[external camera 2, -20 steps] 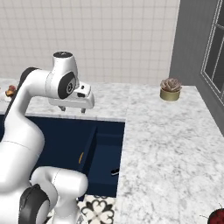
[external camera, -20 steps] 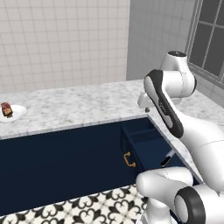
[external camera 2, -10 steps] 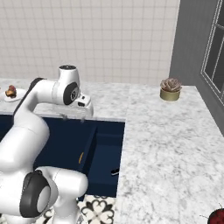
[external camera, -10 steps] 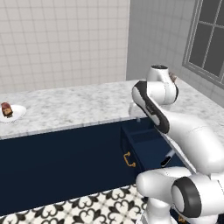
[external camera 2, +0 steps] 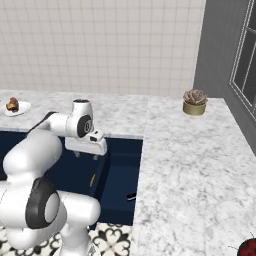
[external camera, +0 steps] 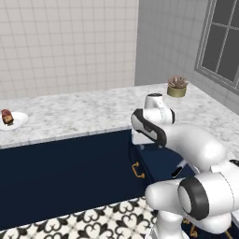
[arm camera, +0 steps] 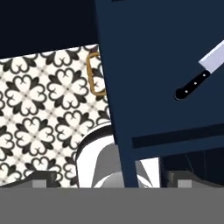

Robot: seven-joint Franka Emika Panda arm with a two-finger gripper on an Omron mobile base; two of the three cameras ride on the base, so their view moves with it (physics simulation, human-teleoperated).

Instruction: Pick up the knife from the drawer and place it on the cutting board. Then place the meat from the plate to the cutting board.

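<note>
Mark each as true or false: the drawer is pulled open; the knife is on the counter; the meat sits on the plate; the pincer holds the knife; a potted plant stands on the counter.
1. The drawer is pulled open. True.
2. The knife lies on the counter. False: it lies inside the drawer.
3. The meat sits on the plate. True.
4. The pincer holds the knife. False: the knife lies apart from it, ungrasped.
5. A potted plant stands on the counter. True.

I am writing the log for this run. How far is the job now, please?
Done: the drawer stands open. In hand: the gripper hangs above it, holding nothing; the knife lies inside. Left: grasping the knife, moving it to the cutting board, then moving the meat, which sits on the plate.
</note>
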